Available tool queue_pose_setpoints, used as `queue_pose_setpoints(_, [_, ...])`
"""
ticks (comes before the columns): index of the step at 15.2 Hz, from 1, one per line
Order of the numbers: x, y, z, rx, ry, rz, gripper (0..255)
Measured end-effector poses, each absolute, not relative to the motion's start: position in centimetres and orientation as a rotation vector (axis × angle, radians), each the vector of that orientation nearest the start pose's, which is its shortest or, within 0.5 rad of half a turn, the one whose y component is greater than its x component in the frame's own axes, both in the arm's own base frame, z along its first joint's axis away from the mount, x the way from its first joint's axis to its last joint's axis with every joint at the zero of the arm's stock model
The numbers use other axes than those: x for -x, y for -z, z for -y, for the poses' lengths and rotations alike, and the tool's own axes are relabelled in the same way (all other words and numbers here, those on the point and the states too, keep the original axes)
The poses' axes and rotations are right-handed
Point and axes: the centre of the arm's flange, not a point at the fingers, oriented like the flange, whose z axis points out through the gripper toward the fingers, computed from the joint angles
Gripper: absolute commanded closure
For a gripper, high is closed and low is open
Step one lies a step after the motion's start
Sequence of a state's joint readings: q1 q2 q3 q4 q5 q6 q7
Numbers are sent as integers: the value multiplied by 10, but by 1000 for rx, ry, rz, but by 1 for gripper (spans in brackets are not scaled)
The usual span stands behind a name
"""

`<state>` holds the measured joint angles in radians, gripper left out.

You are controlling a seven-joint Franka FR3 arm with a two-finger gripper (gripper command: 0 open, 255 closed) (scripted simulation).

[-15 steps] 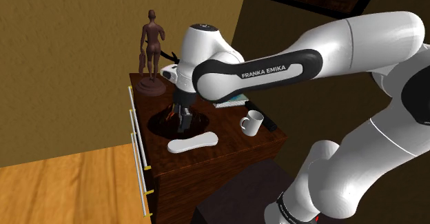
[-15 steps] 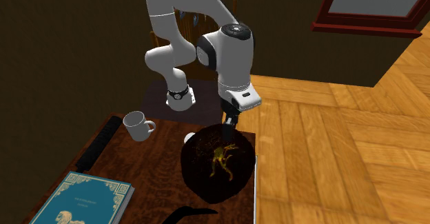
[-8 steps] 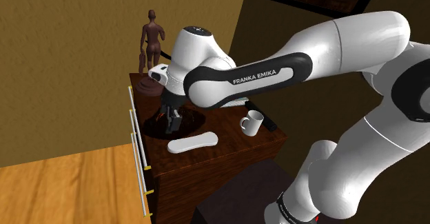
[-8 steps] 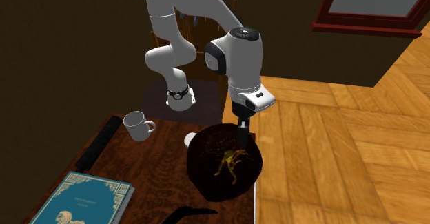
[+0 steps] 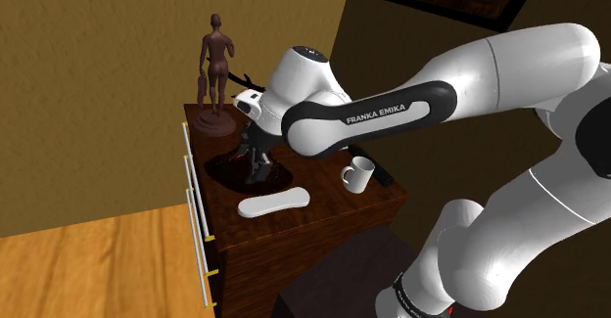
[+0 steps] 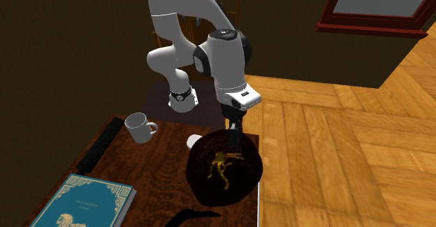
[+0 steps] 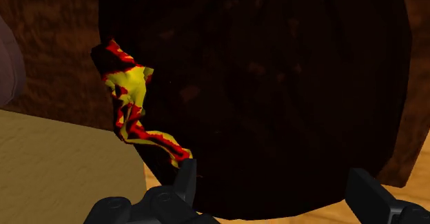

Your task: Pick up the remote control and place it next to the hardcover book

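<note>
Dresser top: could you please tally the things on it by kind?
Statue: 1
Mug: 1
Book: 1
Remote: 1
Dark dish: 1
Black bar: 1
Black branching object: 1
Total: 7

The remote control [image 5: 274,204] is plain white, and so is the mug [image 6: 140,128]. The round plate [image 6: 241,180] is a very dark brown, nearly black, with a yellow figure striped and edged in red. The hardcover book [image 6: 84,201] is teal with a pale gold ornamental border and a gold emblem. The desk [image 5: 338,208] shows dark reddish-brown grain. The figurine [image 5: 215,67] is brown. The hand [image 5: 258,172] is black and the arm [image 5: 509,67] is white with dark joints. The floor [image 6: 335,156] is orange-brown planks.
</note>
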<state>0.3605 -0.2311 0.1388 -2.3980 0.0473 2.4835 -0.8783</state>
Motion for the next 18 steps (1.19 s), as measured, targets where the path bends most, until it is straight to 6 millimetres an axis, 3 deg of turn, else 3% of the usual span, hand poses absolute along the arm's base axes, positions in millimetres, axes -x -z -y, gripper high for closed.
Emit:
queue_pose_setpoints(2, [-436, -436, -216, 2479, 528, 1973, 0])
queue_pose_setpoints(4, [-436, -437, -217, 2477, 534, 1974, 0])
queue_pose_setpoints(12, [-439, -404, -276, 2017, 360, 2490, 0])
queue_pose_setpoints(18, [-440, -379, -295, 1945, 341, 2550, 0])
